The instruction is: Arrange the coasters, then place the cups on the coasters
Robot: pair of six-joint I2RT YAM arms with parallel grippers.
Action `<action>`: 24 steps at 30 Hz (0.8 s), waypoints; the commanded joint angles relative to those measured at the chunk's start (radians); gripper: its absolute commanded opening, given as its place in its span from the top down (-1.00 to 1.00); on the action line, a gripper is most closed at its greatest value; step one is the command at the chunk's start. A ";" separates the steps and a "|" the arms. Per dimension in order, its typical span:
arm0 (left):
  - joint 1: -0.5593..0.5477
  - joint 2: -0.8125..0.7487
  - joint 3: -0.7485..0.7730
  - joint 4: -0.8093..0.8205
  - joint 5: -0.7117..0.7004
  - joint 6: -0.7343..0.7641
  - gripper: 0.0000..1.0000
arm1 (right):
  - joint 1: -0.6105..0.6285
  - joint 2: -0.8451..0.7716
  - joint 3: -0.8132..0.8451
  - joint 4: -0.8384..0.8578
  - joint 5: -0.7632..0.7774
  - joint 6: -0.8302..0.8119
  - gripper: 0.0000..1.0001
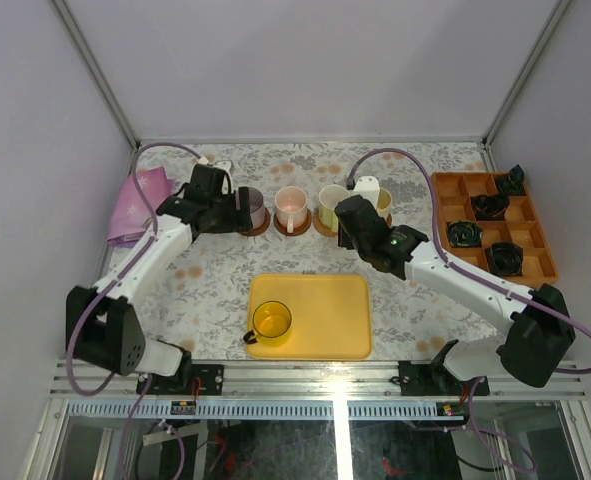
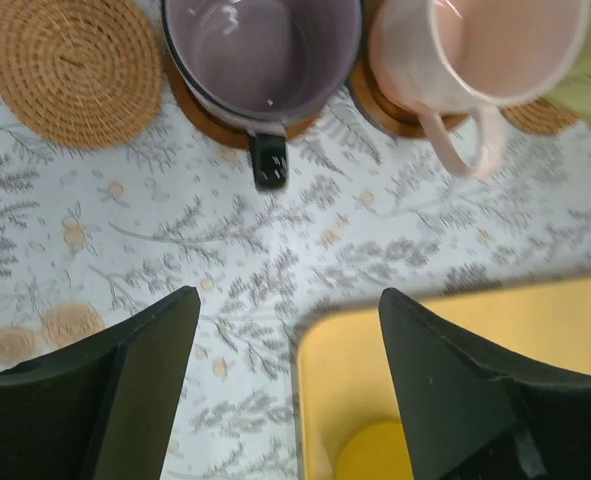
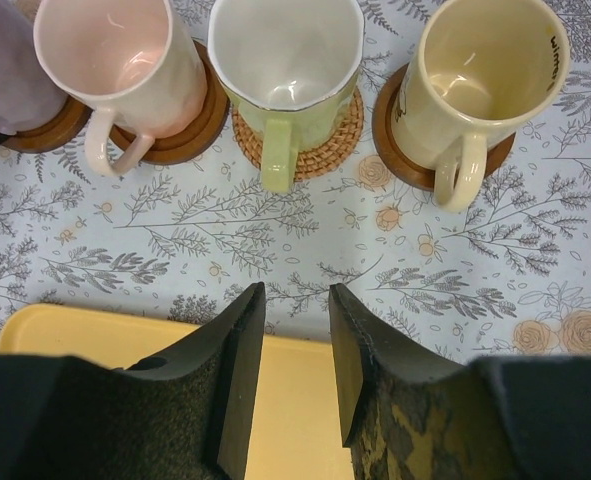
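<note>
Four cups stand in a row at the back: purple-grey [image 2: 260, 50], pink [image 3: 120, 50], white with a green handle [image 3: 285, 55] and cream [image 3: 480, 70]. The purple-grey, pink and cream ones sit on brown wooden coasters [image 2: 200, 105]. The green-handled one sits on a woven coaster [image 3: 345, 140]. Left of the purple-grey cup lies an empty woven coaster [image 2: 75, 68]. The yellow cup [image 1: 271, 322] stands on the yellow tray [image 1: 325, 330]. My left gripper [image 2: 287, 300] is open and empty, just in front of the purple-grey cup. My right gripper [image 3: 295, 295] hovers over the tray's far edge, open a little with nothing between its fingers.
An orange compartment box [image 1: 480, 187] with black parts stands at the right. A pink cloth [image 1: 140, 205] lies at the back left. Grey walls close in the table on three sides.
</note>
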 commanded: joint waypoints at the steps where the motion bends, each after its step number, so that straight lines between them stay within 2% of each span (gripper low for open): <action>1: -0.044 -0.137 -0.052 -0.131 0.102 0.029 -0.50 | -0.004 -0.036 0.006 -0.003 -0.001 -0.011 0.22; 6: -0.107 -0.252 -0.089 -0.276 0.199 0.001 -0.68 | -0.004 -0.023 0.017 0.011 -0.139 -0.078 0.22; 13: -0.294 -0.336 -0.089 -0.437 0.180 -0.113 -0.70 | -0.003 0.017 0.020 -0.008 -0.384 -0.175 0.21; 19: -0.402 -0.375 -0.096 -0.509 0.198 -0.217 -0.72 | -0.001 0.042 0.046 0.005 -0.651 -0.208 -0.01; 24: -0.444 -0.427 -0.114 -0.587 0.183 -0.292 -0.64 | 0.050 0.076 0.089 -0.026 -0.700 -0.254 -0.14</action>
